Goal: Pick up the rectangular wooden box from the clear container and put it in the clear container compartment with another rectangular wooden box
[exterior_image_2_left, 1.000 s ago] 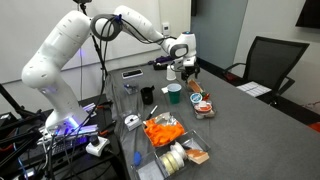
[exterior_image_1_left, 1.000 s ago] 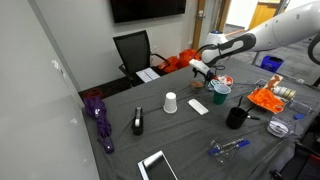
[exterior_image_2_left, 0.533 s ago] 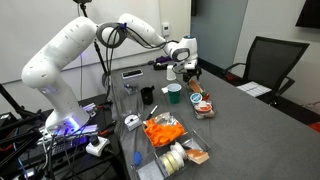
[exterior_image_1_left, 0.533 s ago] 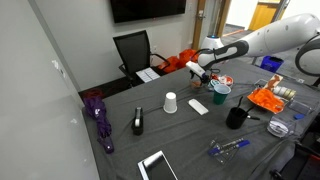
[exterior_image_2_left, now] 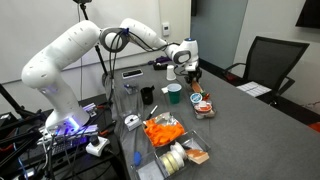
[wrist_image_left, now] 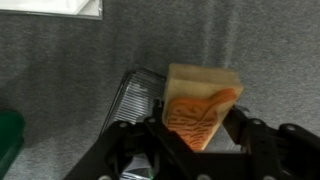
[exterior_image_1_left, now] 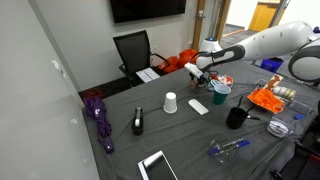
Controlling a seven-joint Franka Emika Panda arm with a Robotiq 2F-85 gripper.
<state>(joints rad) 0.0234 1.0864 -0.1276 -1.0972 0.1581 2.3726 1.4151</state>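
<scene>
We see a grey table [exterior_image_1_left: 190, 135] that carries everything else, with the white robot arm [exterior_image_2_left: 70, 55] reaching out over it. In an exterior view the clear container [exterior_image_2_left: 140, 155] stands near the table edge, with orange items and other small objects in its compartments. A green cup [exterior_image_2_left: 174, 93] stands just beside the end of the arm; in the wrist view only its rim [wrist_image_left: 8, 135] shows, at the lower left. The gripper [exterior_image_2_left: 190, 72] hangs above a clear container near this cup. In the wrist view we see the gripper [wrist_image_left: 200, 140] with its two dark jaws part-way closed, pressing on opposite sides of the wooden box [wrist_image_left: 200, 105]. The box is a rectangular block, clear of the table surface and slightly tilted. Its upper face is pale tan and plain, and its nearer face is orange-brown with raised markings. In both exterior views the box is a small brownish shape at the gripper fingers.
</scene>
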